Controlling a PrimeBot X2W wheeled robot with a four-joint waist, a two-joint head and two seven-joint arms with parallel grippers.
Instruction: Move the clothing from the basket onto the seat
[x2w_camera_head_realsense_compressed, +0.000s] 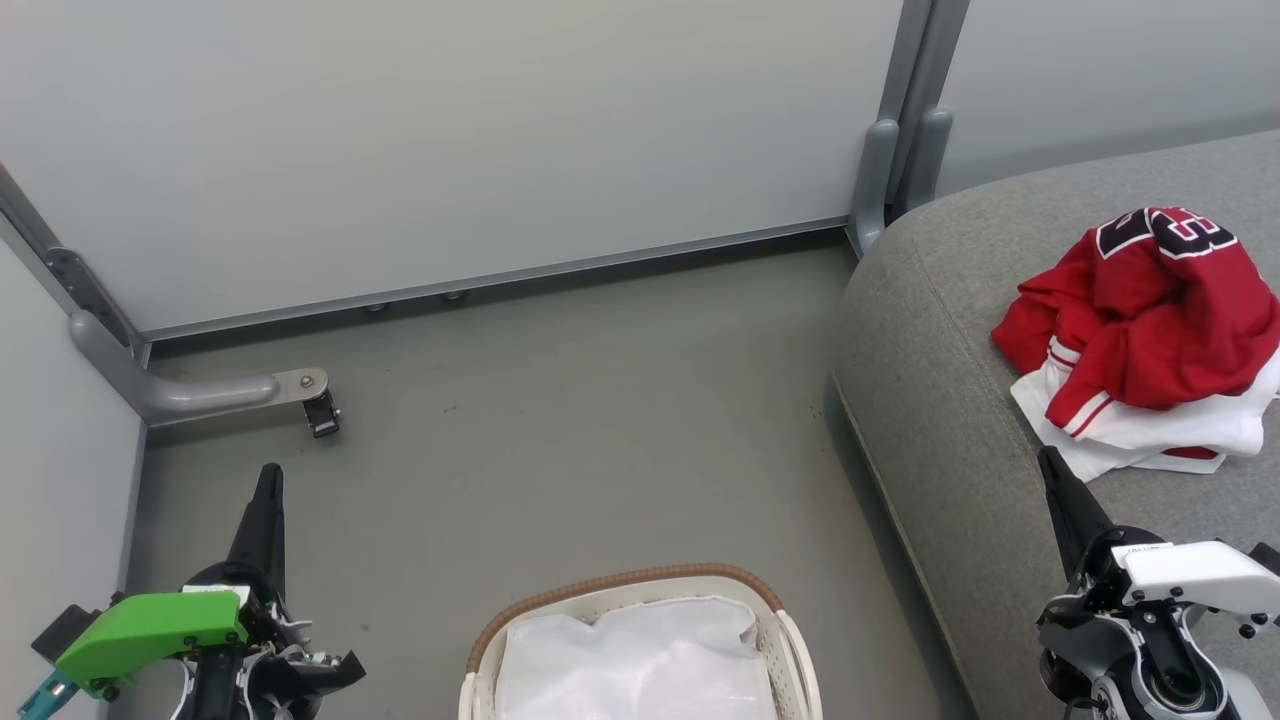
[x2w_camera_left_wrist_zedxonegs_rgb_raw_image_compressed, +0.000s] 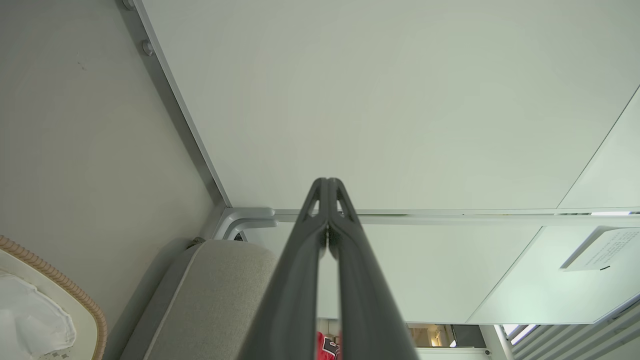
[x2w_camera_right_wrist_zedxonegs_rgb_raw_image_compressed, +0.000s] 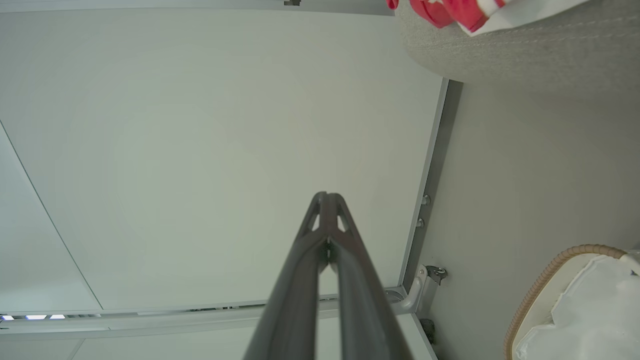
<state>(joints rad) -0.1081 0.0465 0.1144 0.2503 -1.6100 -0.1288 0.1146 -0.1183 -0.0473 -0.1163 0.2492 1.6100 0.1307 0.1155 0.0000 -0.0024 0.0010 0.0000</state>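
The clothing (x2w_camera_head_realsense_compressed: 1150, 330), a red-and-white jersey with a black number over a white layer, lies bunched on the grey seat (x2w_camera_head_realsense_compressed: 940, 400) at the right; a strip of the clothing (x2w_camera_right_wrist_zedxonegs_rgb_raw_image_compressed: 450, 10) shows in the right wrist view. The white basket (x2w_camera_head_realsense_compressed: 640, 600) with a brown woven rim stands on the floor at bottom centre, holding just its white lining. My left gripper (x2w_camera_head_realsense_compressed: 268, 478) is shut and empty at lower left, left of the basket. My right gripper (x2w_camera_head_realsense_compressed: 1050, 462) is shut and empty, its tip just below the clothing. Both fingertip pairs, left (x2w_camera_left_wrist_zedxonegs_rgb_raw_image_compressed: 327, 185) and right (x2w_camera_right_wrist_zedxonegs_rgb_raw_image_compressed: 327, 199), touch.
A grey partition wall (x2w_camera_head_realsense_compressed: 450, 140) with metal feet and a small caster (x2w_camera_head_realsense_compressed: 322, 412) stands behind. Bare grey floor (x2w_camera_head_realsense_compressed: 600, 430) lies between the wall, the basket and the seat. The seat (x2w_camera_left_wrist_zedxonegs_rgb_raw_image_compressed: 220, 295) and the basket (x2w_camera_left_wrist_zedxonegs_rgb_raw_image_compressed: 55, 290) also appear in the left wrist view.
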